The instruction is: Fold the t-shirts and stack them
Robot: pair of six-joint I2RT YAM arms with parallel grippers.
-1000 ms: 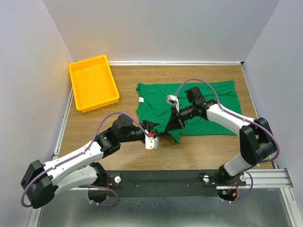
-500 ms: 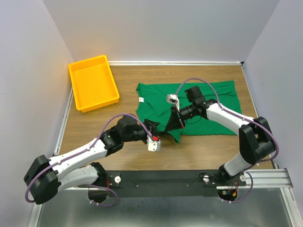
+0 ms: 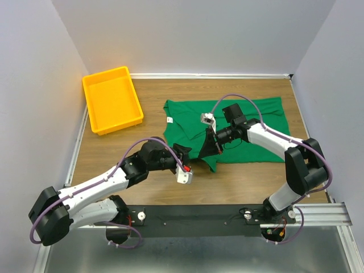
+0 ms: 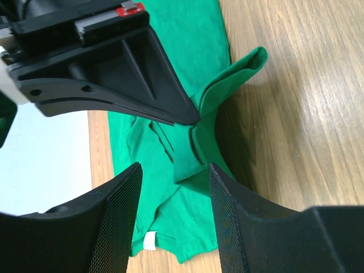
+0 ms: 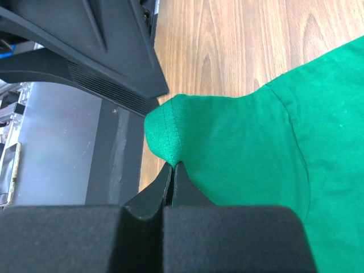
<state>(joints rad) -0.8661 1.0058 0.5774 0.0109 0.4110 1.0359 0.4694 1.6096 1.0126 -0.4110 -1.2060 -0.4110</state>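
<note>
The dark green cloth t-shirt [image 3: 187, 116] lies spread out on the brown wooden counter [image 3: 256, 179], near the middle and toward the back wall. The right tool [image 3: 201, 154] is clamped on a fold at the shirt's near edge. It holds that bit up like a little tent, I think so it can be pulled over to make a fold. The left tool [image 3: 183, 156] has its two fingers [image 4: 122, 222] apart with nothing in them. It points at the lifted cloth from just beside it, maybe to take hold of the same edge. The two tools are very close, so they could bump. There is bare wood in front of the shirt's near edge, so there is room to pull the cloth that way. The yellow plastic tray [image 3: 111, 96] sits well apart in the back left corner, close to the wall.
</note>
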